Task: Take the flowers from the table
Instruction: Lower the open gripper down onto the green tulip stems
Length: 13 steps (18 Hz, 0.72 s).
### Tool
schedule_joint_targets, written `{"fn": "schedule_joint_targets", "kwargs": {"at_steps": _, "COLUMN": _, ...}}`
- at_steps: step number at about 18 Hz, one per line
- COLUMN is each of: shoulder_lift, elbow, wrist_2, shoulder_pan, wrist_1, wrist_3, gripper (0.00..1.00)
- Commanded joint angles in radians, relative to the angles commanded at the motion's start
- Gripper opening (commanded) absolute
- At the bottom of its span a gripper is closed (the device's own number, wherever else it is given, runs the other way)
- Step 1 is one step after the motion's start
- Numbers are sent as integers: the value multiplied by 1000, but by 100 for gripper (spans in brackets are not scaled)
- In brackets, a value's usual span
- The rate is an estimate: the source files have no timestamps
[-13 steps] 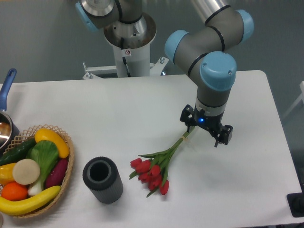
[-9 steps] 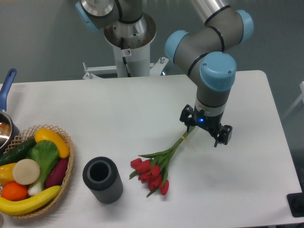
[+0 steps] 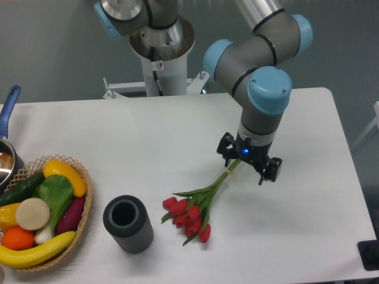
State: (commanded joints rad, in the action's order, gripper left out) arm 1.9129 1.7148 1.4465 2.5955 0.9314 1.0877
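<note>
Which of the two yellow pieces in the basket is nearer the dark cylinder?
The long banana along the front of the basket; its tip points at the dark cylinder. The other yellow piece sits farther back.

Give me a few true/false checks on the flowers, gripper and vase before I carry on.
1. The flowers lie on the table. True.
2. The gripper is over the red buds. False: it is at the stem end.
3. The dark vase holds the flowers. False: it stands empty, left of them.
4. The basket of toy produce sits at the left edge. True.
5. The buds point toward the robot base. False: they point toward the near edge.
</note>
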Motion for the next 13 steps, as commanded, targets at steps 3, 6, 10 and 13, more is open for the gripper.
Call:
{"fn": "schedule_joint_targets", "kwargs": {"at_steps": 3, "shoulder_lift": -3, "elbow": 9, "wrist_2": 9, "shoulder_pan": -3, "wrist_1": 1, "wrist_3": 1, "gripper": 100}}
{"fn": "schedule_joint_targets", "kwargs": {"at_steps": 6, "shoulder_lift": 11, "elbow": 22, "wrist_2": 12, "shoulder_pan": -20, "wrist_1": 1, "wrist_3": 1, "gripper": 100}}
{"fn": "schedule_joint_targets", "kwargs": {"at_steps": 10, "shoulder_lift": 37, "elbow": 26, "wrist_2": 14, "shoulder_pan": -46, "wrist_1": 10, "wrist_3": 0, "gripper": 100}}
{"fn": "schedule_joint_targets", "kwargs": {"at_steps": 13, "shoulder_lift": 54, "elbow": 38, "wrist_2": 38, "shoulder_pan": -49, "wrist_1": 33, "wrist_3": 9, "gripper": 100}}
